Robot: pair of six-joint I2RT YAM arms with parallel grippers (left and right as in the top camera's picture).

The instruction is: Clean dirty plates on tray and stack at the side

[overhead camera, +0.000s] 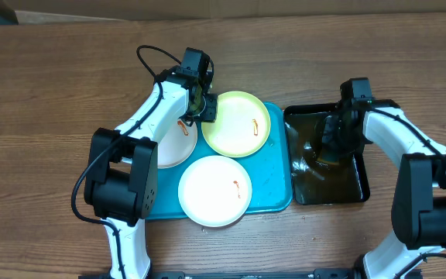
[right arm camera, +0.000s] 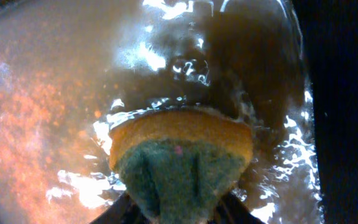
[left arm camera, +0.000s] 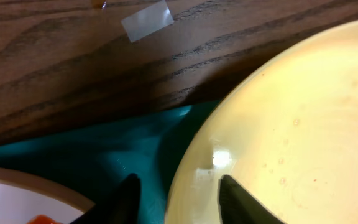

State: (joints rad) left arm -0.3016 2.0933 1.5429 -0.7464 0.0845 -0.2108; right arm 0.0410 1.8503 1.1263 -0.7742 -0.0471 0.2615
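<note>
The left gripper (left arm camera: 176, 190) straddles the rim of the yellow-green plate (overhead camera: 236, 124) at the tray's (overhead camera: 273, 194) far edge. Whether its fingers (left arm camera: 128, 198) are actually pressing the rim is hard to tell. Two white plates (overhead camera: 215, 191) lie on the tray's near and left parts. Just right of the tray, the right gripper (right arm camera: 179, 210) is clamped on a yellow-and-green sponge (right arm camera: 182, 158) in the black tub's (overhead camera: 358, 178) water.

Bright, even light from above leaves soft shadows on the tabletop (overhead camera: 53, 93), glare streaks the water (right arm camera: 166, 56), a glint marks the yellow-green plate (left arm camera: 291, 124), and the right wrist view looks blurred.
</note>
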